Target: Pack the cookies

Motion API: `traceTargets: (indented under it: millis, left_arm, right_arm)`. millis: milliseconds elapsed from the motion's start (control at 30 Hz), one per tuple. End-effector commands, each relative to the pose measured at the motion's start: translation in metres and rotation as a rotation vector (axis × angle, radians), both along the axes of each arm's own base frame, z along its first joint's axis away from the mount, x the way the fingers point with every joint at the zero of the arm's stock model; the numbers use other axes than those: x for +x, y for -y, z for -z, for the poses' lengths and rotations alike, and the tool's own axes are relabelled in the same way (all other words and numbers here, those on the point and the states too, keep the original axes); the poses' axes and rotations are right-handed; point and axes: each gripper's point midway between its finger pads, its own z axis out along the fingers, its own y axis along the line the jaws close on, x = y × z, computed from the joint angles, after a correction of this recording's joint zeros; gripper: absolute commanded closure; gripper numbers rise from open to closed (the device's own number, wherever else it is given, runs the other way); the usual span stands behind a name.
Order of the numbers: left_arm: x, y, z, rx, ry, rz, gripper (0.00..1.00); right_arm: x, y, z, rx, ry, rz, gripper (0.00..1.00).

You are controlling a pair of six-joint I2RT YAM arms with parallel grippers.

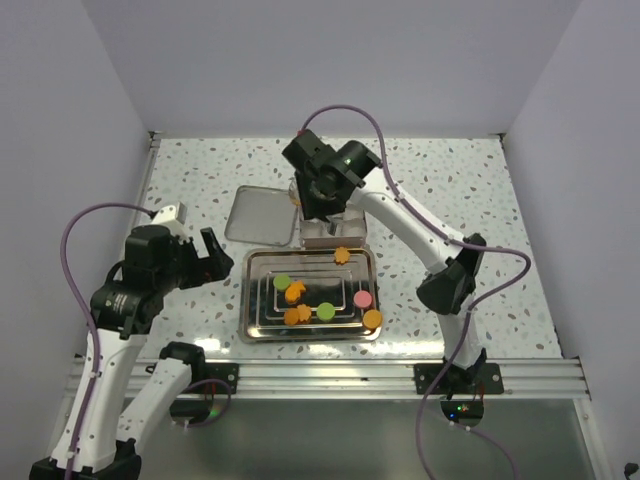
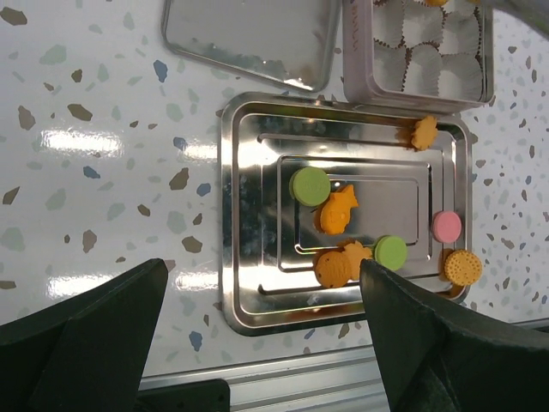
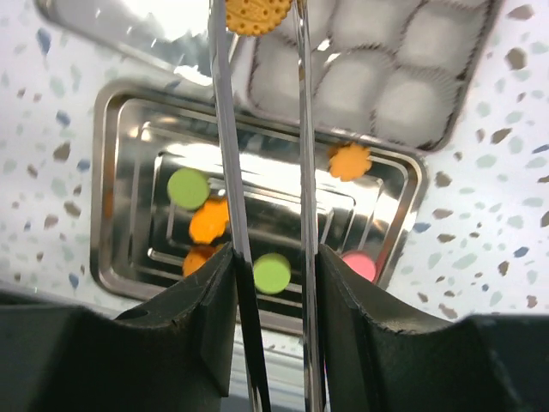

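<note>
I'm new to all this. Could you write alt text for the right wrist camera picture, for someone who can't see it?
Seen from the wrist, the right gripper squeezes long metal tongs whose tips pinch a round orange cookie by a box of white paper cups. Behind them sits a steel tray holding green, orange and pink cookies.

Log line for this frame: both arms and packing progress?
left gripper open beside steel tray | right gripper shut on tweezers pinching round orange cookie over paper-cup box | eight cookies on tray
</note>
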Motion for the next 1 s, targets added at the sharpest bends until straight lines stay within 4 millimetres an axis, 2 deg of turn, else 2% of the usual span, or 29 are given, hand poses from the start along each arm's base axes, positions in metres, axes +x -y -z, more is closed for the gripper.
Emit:
traceTargets:
  millis: [0, 67, 267, 433, 633, 733, 967]
  left_arm:
    - [0.006, 0.003, -0.023, -0.006, 0.063, 0.022, 0.00]
    - [0.007, 0.004, -0.026, -0.005, 0.065, 0.024, 0.00]
    - [0.009, 0.001, -0.030, 0.007, 0.062, 0.015, 0.00]
    - [0.010, 0.001, -0.029, 0.010, 0.053, 0.011, 0.00]
    - [0.015, -0.001, -0.033, 0.024, 0.054, -0.002, 0.00]
    - [0.018, -0.003, -0.036, 0.032, 0.059, -0.006, 0.00]
    - [0.023, -0.003, -0.035, 0.037, 0.055, -0.015, 0.00]
  right_arm:
    - [0.004, 0.058, 0.000, -0.168, -0.083, 0.035, 0.69]
    - [0.020, 0.061, 0.006, -0.163, -0.086, 0.044, 0.70]
    - [0.046, 0.058, 0.024, -0.122, -0.100, 0.053, 0.70]
    - [0.061, 0.041, 0.034, -0.052, -0.093, 0.034, 0.71]
    - [0.077, 0.030, 0.047, -0.008, -0.096, 0.035, 0.71]
    - [0.085, 0.027, 0.056, 0.007, -0.110, 0.041, 0.71]
    - [0.105, 0.025, 0.061, 0.069, -0.110, 0.061, 0.70]
